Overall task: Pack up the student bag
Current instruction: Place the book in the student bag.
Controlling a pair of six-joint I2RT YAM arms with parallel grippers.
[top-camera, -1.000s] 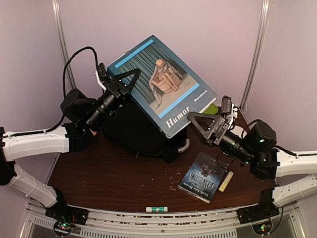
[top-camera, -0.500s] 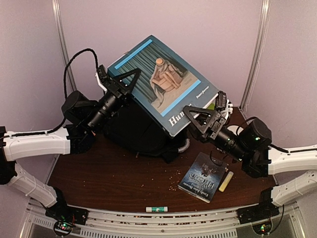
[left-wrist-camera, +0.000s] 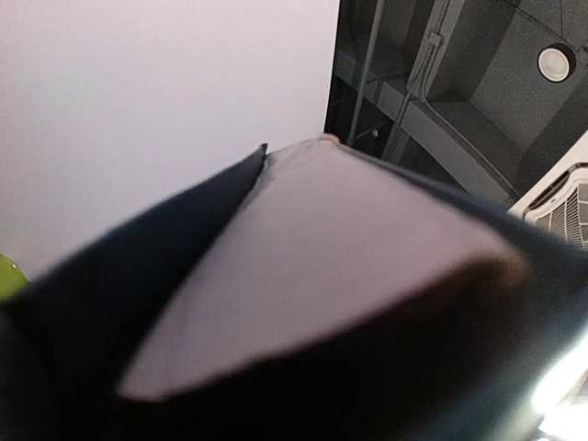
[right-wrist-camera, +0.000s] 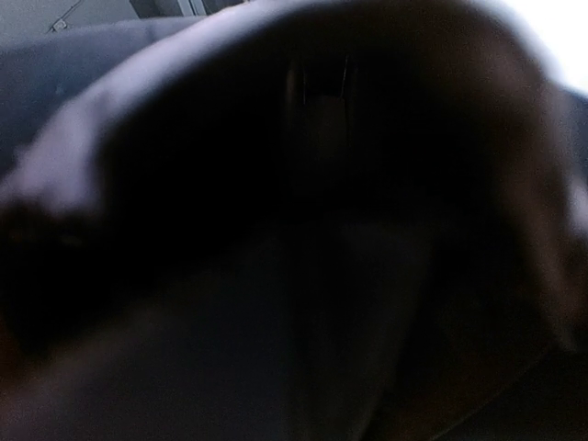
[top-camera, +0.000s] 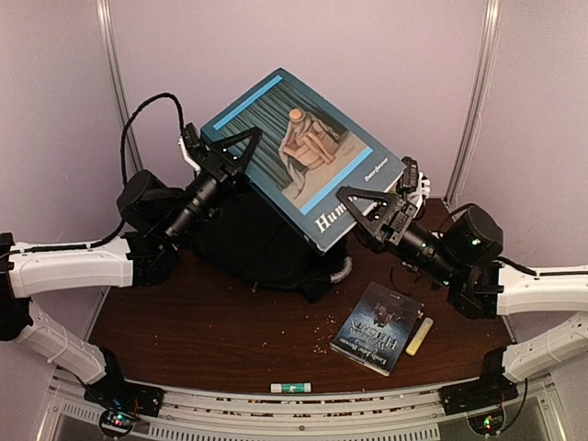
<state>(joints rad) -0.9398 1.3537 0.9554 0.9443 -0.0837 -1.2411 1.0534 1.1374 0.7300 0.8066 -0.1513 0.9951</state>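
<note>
A large teal book [top-camera: 294,152] titled "Humor" hangs tilted above the student bag [top-camera: 248,243], a black backpack at the back of the table. My left gripper [top-camera: 230,152] grips the book's left corner, one finger lying across the cover; the left wrist view shows the blurred page edge [left-wrist-camera: 303,276] right at the lens. My right gripper [top-camera: 367,207] straddles the book's lower right corner by the title. Whether it has closed on the book does not show, since the right wrist view is dark and blurred.
A small dark paperback [top-camera: 378,326] lies on the brown table [top-camera: 202,331] front right, with a pale yellow stick [top-camera: 419,335] beside it. A white and green tube [top-camera: 290,388] rests on the front rail. The bag's pale grey handle [top-camera: 343,269] pokes out at its right. Crumbs dot the tabletop.
My right gripper has moved left and up from beside the book onto its lower right corner, its jaws about as wide open as before. The book and left arm have barely shifted.
</note>
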